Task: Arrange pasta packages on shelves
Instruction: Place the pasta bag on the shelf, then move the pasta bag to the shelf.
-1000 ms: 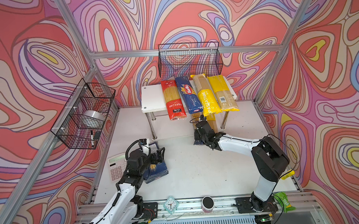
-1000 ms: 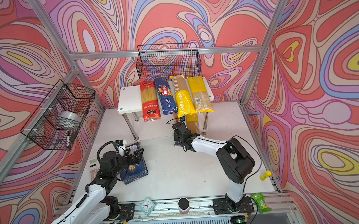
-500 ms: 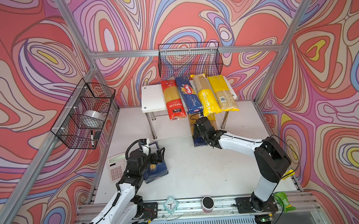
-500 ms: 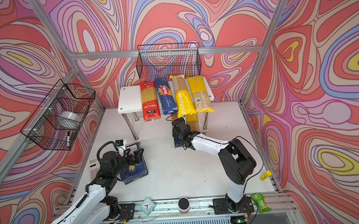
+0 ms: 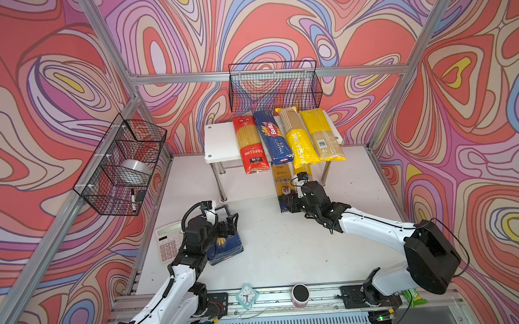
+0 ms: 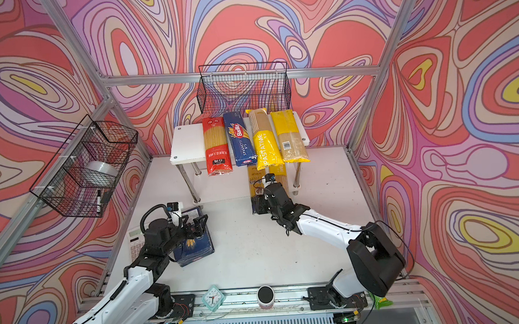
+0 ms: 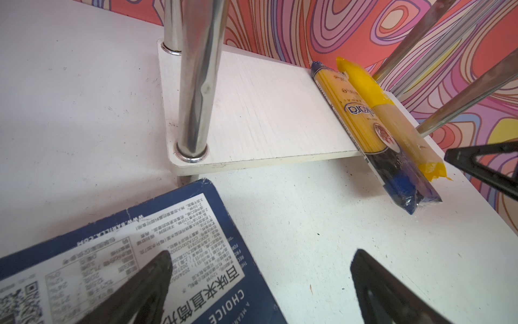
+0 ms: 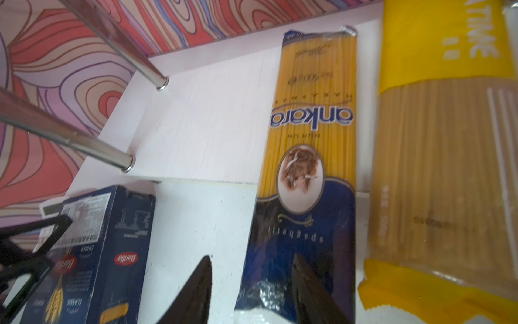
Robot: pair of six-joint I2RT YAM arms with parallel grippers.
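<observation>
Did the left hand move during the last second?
No. The left hand sits at the same spot over the blue Barilla box, equally far from the calculator.

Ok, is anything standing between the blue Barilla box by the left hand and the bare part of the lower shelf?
Only the rack's chrome front leg, standing at the lower shelf's corner just beyond the Barilla box. Between that leg and the ankara pack the shelf's front edge looks open.
</observation>
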